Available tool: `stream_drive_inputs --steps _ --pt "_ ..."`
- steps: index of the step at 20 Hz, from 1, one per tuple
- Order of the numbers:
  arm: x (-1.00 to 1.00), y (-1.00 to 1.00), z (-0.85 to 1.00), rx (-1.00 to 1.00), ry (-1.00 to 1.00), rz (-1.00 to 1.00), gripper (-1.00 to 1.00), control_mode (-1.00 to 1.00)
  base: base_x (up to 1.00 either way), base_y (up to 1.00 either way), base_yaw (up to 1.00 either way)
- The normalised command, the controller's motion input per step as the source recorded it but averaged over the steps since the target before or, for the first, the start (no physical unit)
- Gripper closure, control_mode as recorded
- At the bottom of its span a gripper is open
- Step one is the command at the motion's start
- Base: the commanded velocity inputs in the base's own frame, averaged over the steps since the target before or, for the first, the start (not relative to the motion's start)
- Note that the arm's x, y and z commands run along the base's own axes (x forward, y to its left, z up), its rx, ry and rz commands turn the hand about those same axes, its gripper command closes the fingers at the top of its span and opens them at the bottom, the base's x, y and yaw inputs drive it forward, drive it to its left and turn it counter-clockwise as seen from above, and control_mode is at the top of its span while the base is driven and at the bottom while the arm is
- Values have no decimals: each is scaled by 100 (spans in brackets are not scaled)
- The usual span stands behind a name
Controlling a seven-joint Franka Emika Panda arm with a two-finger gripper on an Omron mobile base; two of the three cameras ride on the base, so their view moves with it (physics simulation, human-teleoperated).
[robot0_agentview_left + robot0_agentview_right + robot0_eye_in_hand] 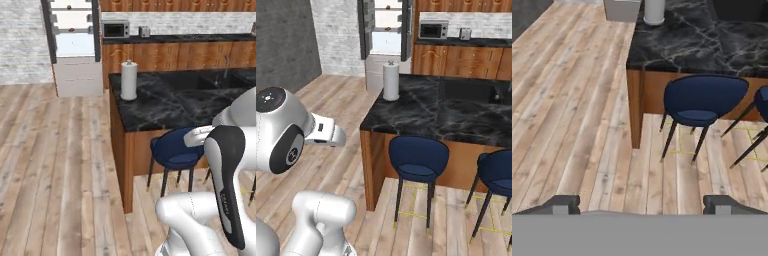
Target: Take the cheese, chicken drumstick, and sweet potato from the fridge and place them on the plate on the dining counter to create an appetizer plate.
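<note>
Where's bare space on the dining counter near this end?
The dining counter is bare from the paper towel roll at its far-left corner along the near edge above the blue stools. The dark recess takes up the far right side.

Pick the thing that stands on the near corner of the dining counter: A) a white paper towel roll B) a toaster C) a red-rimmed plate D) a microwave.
A: a white paper towel roll stands upright on the corner of the black marble dining counter, nearest the open fridge.
</note>
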Motion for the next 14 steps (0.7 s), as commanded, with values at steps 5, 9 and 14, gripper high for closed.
stream_drive_inputs --steps 5,9,14 --pt "0 0 0 0 0 0 -100 100 0 100 -5" --pt "0 0 0 0 0 0 -100 100 0 100 -1" --pt "0 0 0 0 0 0 -100 100 25 94 -1"
